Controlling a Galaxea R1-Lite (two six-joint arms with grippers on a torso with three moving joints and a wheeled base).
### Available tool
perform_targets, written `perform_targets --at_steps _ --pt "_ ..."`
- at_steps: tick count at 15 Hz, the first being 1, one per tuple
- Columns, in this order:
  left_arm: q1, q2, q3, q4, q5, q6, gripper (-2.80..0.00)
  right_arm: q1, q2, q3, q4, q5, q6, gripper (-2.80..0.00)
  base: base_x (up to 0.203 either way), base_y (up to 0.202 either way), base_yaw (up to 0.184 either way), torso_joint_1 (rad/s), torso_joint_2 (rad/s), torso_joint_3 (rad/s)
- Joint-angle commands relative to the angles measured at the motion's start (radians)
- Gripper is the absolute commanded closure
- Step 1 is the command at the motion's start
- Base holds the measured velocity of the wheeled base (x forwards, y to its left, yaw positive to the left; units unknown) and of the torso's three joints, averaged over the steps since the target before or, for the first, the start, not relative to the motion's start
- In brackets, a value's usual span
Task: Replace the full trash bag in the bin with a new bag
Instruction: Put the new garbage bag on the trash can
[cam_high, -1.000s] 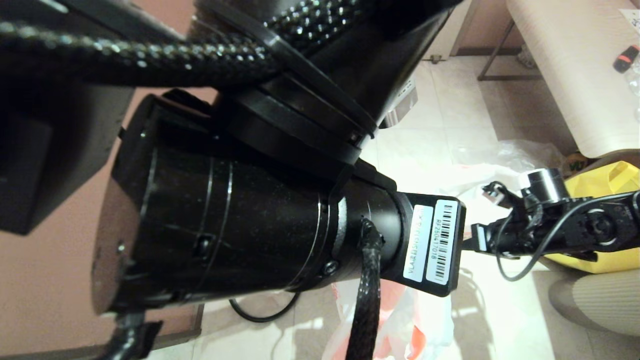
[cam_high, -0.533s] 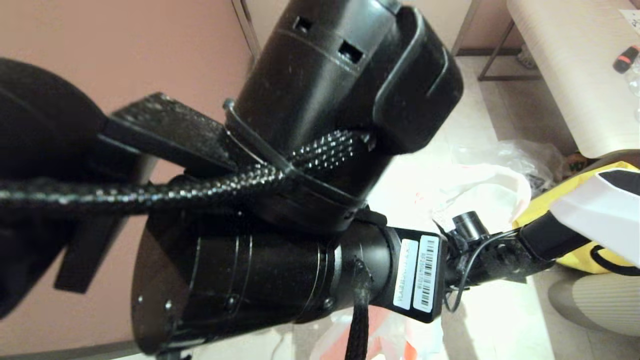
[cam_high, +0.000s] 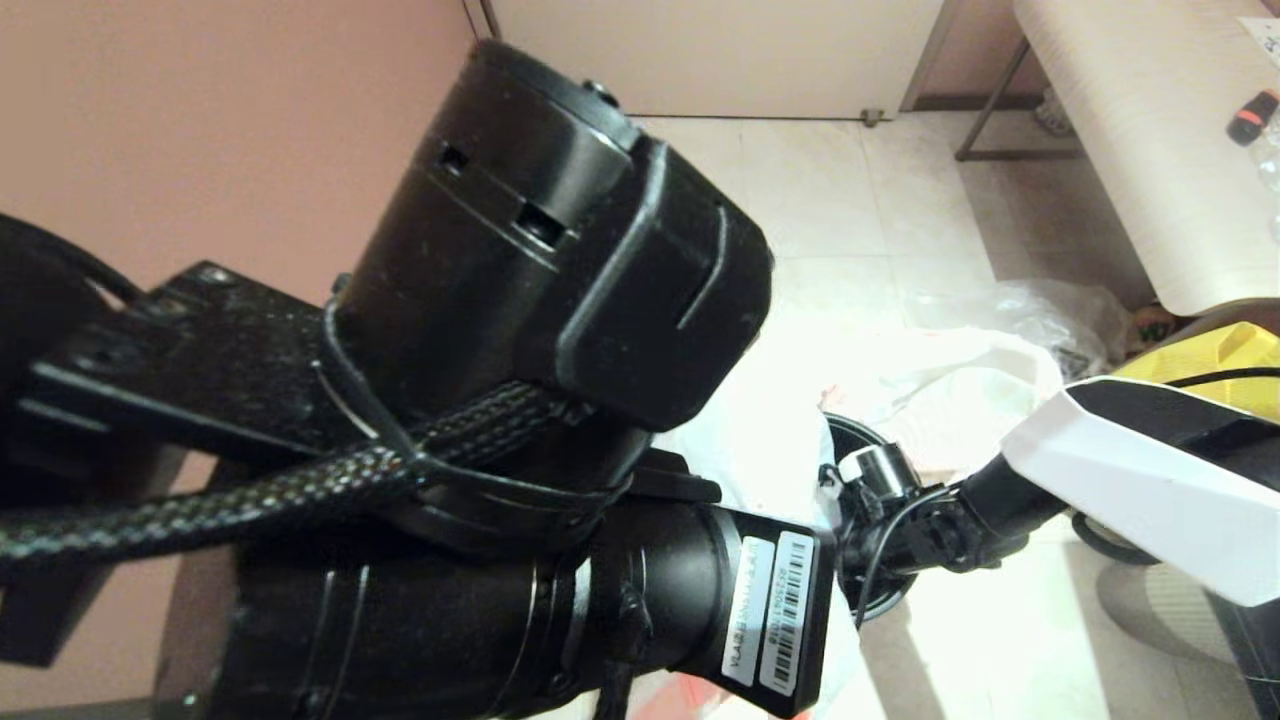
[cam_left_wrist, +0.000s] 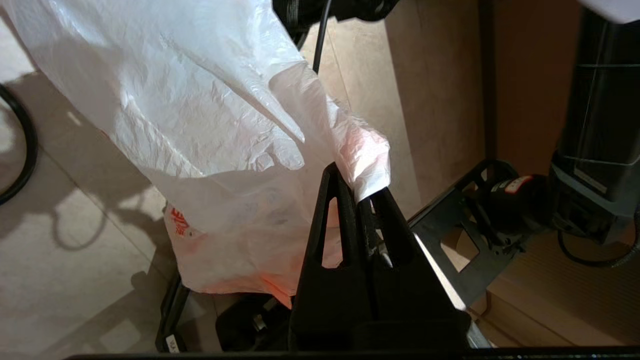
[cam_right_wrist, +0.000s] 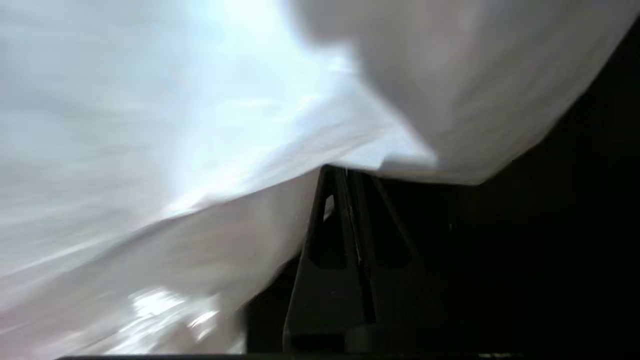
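The new bag (cam_left_wrist: 210, 125) is thin white film with a pink rim and red print, and no bottles show through it. My left gripper (cam_left_wrist: 365, 192) is shut on a fold of its rim and holds it up over the tiled floor. My right gripper (cam_right_wrist: 350, 170) is shut too, its tips at the edge of the same white film (cam_right_wrist: 200, 125), beside a dark hollow. In the head view the film (cam_high: 760, 440) shows between both arms, and a dark round rim (cam_high: 850, 428), apparently the bin, is behind the right wrist. Another white bag (cam_high: 950, 385) lies beyond; I cannot tell whether bottles are in it.
My left arm (cam_high: 520, 330) blocks most of the head view. A colourless clear bag (cam_high: 1050, 305) and a big yellow bag (cam_high: 1225, 355) lie on the floor at the right, under a pale table (cam_high: 1130, 150). A black cable (cam_left_wrist: 20, 150) curls on the tiles.
My left arm has swung down and leftward in the head view, uncovering the far floor. My right arm has come in from the right, its wrist now lower and nearer the left one.
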Motion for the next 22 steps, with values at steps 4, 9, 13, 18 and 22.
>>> perform_targets --at_steps 4,9,13,18,22 --pt "0.001 -0.017 0.023 0.003 -0.029 -0.003 0.00 -0.003 -0.390 0.054 0.194 0.032 0.079 0.00 0.000 0.000 0.000 0.000 0.00 0.000" --pt "-0.022 -0.012 0.017 0.003 -0.085 0.005 0.00 -0.136 -0.591 0.157 0.314 0.115 0.072 0.00 0.000 0.000 0.000 0.000 0.00 0.000" --pt "-0.081 0.030 -0.014 0.002 -0.139 0.010 0.00 -0.199 -0.509 -0.014 0.241 0.253 0.091 0.00 0.000 0.000 0.000 0.000 0.00 0.000" --pt "-0.069 0.060 0.002 -0.011 -0.247 0.008 0.00 -0.216 -0.264 -0.625 0.396 0.331 0.213 0.00 0.000 0.000 0.000 0.000 0.00 0.000" --pt "-0.001 0.060 0.095 -0.117 -0.276 0.080 0.00 -0.206 -0.183 -0.805 0.551 0.610 0.243 0.00 0.000 0.000 0.000 0.000 0.00 0.000"
